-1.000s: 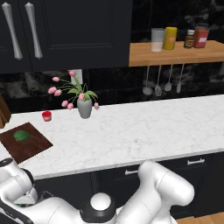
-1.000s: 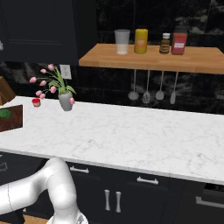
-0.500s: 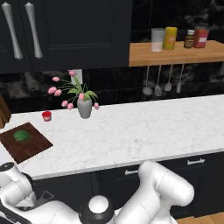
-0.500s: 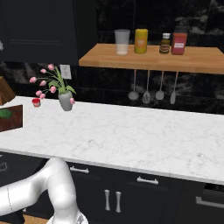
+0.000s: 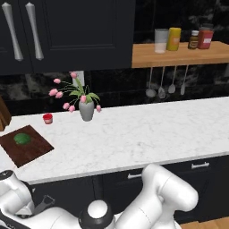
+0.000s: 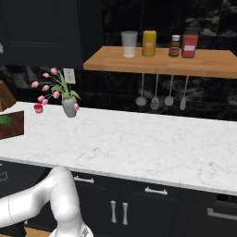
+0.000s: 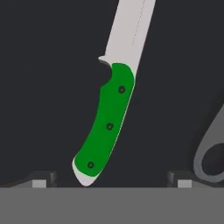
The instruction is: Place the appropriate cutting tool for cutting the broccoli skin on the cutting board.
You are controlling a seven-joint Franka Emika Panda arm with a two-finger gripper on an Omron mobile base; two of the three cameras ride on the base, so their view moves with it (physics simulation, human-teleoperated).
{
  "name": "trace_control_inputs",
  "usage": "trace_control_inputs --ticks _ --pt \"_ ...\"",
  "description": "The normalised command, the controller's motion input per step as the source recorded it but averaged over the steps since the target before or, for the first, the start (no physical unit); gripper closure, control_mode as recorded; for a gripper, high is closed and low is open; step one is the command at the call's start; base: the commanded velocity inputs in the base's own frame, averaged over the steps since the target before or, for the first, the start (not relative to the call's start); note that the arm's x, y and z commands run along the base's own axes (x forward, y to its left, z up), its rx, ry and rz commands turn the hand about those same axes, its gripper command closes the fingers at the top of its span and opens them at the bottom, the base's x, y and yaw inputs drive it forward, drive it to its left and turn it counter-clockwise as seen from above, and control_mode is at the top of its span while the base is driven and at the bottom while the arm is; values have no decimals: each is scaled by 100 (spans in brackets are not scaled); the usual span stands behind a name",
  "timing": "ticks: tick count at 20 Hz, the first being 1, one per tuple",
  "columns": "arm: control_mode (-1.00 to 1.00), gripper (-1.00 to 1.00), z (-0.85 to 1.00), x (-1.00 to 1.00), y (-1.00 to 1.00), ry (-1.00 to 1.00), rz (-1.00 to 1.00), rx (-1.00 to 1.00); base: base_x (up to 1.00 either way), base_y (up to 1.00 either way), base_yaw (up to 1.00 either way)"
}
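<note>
Green-handled and pale-bladed, the knife (image 7: 111,109) lies flat on a dark surface directly ahead of the tool (image 7: 111,177) in the hand view, its butt between the two dark fingertips (image 7: 41,178) and its blade running away toward the top edge. The tips stand wide apart on either side of the handle's end, with clear gaps to the handle; the tool is open and grips nothing. To the right of the knife, apart from it, the looped end of a grey metal peeler (image 7: 212,151) enters from the right edge. Dark open surface surrounds the knife on its left.

In the left base view the white marble table (image 5: 147,134) runs wide and bare across the middle and right, with its near edge over dark drawers. At the table's left end sits the reddish-brown cutting board (image 5: 33,150), turned at an angle, with the dark green broccoli (image 5: 22,138) on it; in the right base view the board (image 6: 14,125) is cut by the left edge. Behind the board stands a small red cup (image 5: 47,118), and right of that a grey vase of pink tulips (image 5: 86,110). A light wooden shelf (image 6: 162,62) on the dark wall carries a glass, a yellow canister and two jars, with utensils (image 6: 162,99) hanging beneath.
</note>
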Motion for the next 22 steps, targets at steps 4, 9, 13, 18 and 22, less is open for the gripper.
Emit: trace_control_inputs --ticks 4,9,13,18,22 --pt "-100 -100 -4 10 5 0 -6 0 0 0 0" --pt "-100 -100 -14 6 7 0 -6 0 0 0 0" --pt "-100 -100 -25 0 7 0 -4 0 0 0 0" --pt "-100 -100 -23 0 10 0 -3 0 0 0 0" --pt "-100 100 -32 0 18 0 -2 0 0 0 0"
